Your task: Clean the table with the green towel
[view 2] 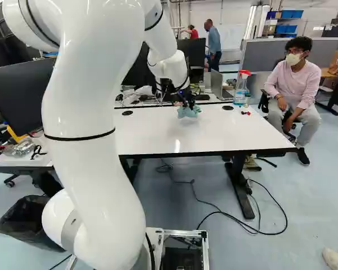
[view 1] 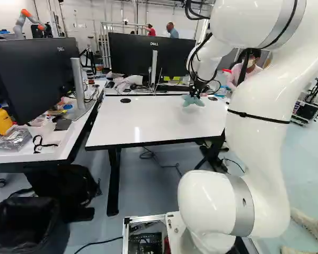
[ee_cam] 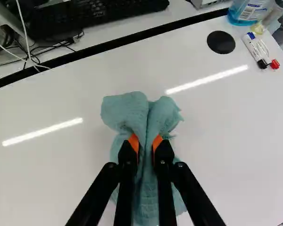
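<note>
Arm (view 1: 257, 148): extended over white counter (view 1: 159, 119)
End effector (view 2: 188, 105): clamped on bunched green towel (ee_cam: 127, 110)
Spray bottle (view 2: 240, 94): stood near black disc (ee_cam: 221, 42)

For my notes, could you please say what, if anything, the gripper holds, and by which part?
The black two-fingered gripper pinches the blue-green cloth towel by a gathered fold near its middle.
</note>
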### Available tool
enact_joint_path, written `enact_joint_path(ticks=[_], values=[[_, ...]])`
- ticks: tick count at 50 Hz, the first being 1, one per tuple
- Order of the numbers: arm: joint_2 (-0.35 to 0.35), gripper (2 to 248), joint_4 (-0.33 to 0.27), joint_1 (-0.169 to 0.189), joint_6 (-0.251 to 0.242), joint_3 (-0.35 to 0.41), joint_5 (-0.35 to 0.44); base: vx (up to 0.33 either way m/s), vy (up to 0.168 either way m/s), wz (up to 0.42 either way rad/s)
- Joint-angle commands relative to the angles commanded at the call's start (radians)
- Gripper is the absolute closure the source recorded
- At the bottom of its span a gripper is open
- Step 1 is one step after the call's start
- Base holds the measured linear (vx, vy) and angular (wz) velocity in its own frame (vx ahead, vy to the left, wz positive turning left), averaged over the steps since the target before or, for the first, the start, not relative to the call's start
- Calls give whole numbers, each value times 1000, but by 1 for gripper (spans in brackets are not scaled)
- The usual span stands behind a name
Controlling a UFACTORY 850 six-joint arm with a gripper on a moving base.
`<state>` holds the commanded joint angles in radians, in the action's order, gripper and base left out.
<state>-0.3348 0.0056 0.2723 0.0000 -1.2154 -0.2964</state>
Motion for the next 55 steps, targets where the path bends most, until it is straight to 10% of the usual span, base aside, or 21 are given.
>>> enact_joint_path(ticks=[55], values=[[-186, 199, 0, -110, 0, -237, 0, 0, 0, 0]])
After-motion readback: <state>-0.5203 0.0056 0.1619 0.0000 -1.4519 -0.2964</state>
